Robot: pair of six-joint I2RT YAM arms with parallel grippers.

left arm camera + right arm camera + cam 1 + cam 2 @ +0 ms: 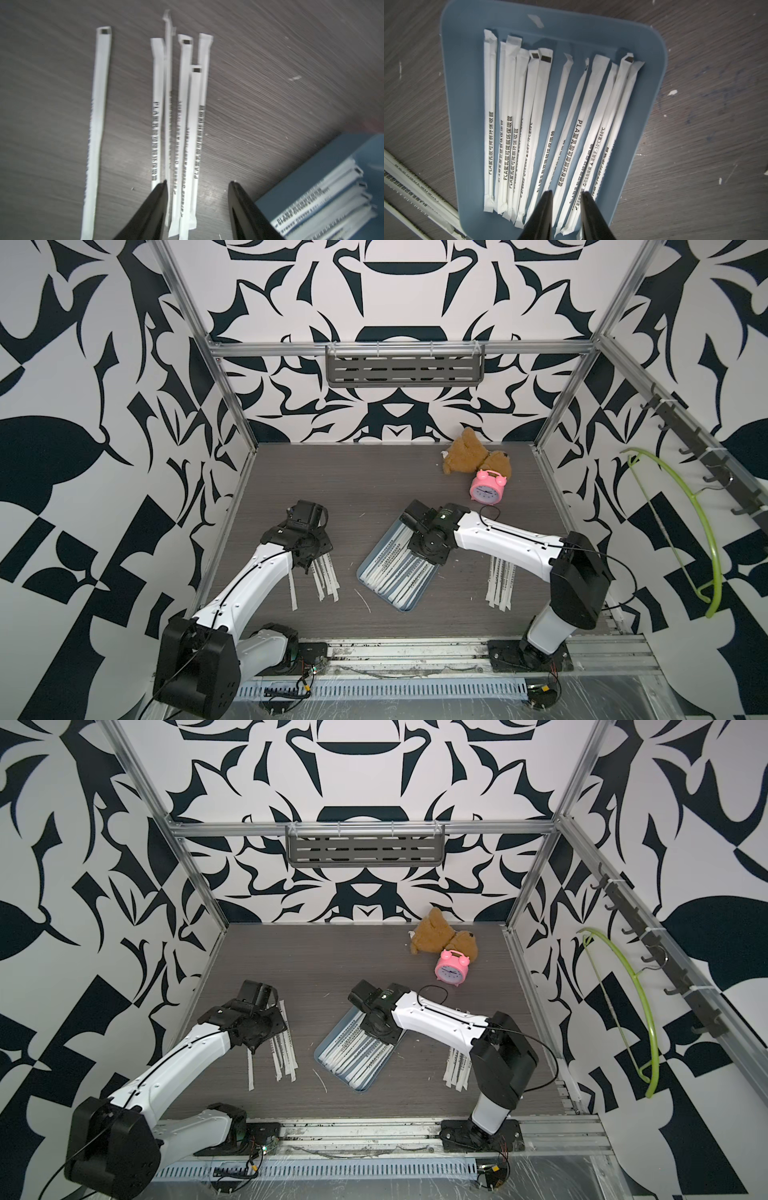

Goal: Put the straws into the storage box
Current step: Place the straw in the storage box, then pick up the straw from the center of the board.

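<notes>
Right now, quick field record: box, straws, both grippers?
storage box: table centre, about a dozen straws inside, lying flat
left loose straws: six on table under left gripper
right loose straws: several on table, partly hidden by right arm
left gripper: fingers apart, nothing held
right gripper: over box, fingers apart, nothing held
</notes>
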